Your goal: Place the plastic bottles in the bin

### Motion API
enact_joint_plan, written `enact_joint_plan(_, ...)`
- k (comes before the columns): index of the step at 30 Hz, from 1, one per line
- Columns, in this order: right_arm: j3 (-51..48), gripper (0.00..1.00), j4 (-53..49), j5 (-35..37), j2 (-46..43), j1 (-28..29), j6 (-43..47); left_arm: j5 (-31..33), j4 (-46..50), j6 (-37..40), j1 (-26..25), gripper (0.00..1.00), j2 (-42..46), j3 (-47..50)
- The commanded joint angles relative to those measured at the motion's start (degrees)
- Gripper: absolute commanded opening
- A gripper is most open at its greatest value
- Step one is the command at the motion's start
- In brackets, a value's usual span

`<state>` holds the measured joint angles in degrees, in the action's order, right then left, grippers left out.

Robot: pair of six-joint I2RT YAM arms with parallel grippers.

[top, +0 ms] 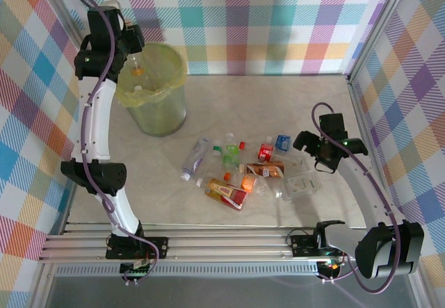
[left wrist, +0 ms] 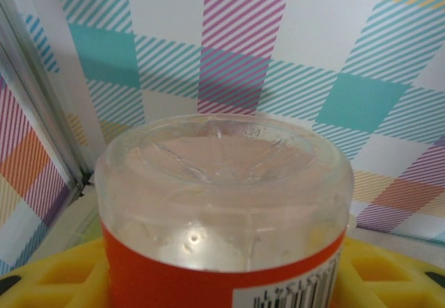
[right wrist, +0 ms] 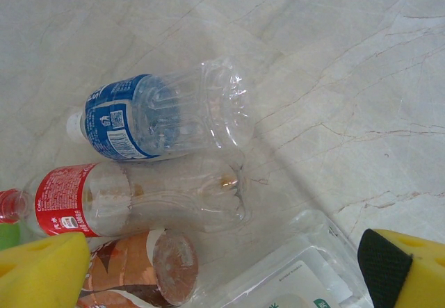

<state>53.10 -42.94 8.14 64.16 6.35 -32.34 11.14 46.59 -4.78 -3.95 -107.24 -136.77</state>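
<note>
On the pale marbled counter [top: 278, 99], one bin [top: 163, 106] is seen at the far left corner: a round translucent bucket lined with a yellow-green bag, far larger than any bottle. Two arms are mounted along the near edge.

The left gripper [left wrist: 222, 290] is held above the bin's mouth. Its jaws are clamped partway on one orange-labelled bottle [left wrist: 222, 197], gripped between yellow pads [left wrist: 42, 280], with its clear, dimpled base turned toward the wrist camera.

The right gripper [right wrist: 222, 280] is poised low over the counter toward the right edge. Its jaws are spread wide and nothing is held or touched by them.

A heap of bottles [top: 240, 172] is scattered about the middle of the counter, nearer the near edge. Roughly ten can be made out; an exact count cannot be told. They are small, clear and mostly uncrushed, with coloured labels and caps.

Below the right gripper three are picked out: a blue-labelled bottle [right wrist: 160, 113], a red-labelled bottle [right wrist: 132, 200] touching it, and a brown-labelled bottle [right wrist: 149, 266], beside one clear flat tray [right wrist: 292, 273].
</note>
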Motion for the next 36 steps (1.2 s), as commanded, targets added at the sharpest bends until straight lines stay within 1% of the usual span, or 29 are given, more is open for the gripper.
enact_joint_plan(1, 0.9, 1.0, -0.8, 0.0, -0.4, -0.3, -0.6, -1.7, 0.2, -1.6, 0.9, 0.56, -1.8, -1.2)
enact_joint_plan(13, 0.2, 1.0, -0.5, -0.5, -0.6, -0.3, -0.7, -5.8, 0.3, -3.7, 1.0, 0.56, -7.0, -1.2)
enact_joint_plan(19, -0.1, 1.0, -0.5, -0.8, -0.4, -0.3, -0.8, -4.2, 1.1, -2.4, 1.0, 0.56, -8.6, -1.1)
enact_joint_plan(24, -0.3, 1.0, -0.4, -0.9, -0.4, -0.3, -0.9, -3.8, 2.6, -1.7, 1.0, 0.58, -10.0, -0.5)
enact_joint_plan(31, -0.5, 1.0, -0.6, -1.1, -0.3, -0.3, -0.8, -4.2, 1.2, -1.9, 1.0, 0.6, -10.8, 4.0)
enact_joint_plan(36, -0.5, 1.0, -0.8, -0.9, -0.4, -0.3, -0.7, -2.8, 1.0, -1.3, 1.0, 0.62, -12.0, 5.0)
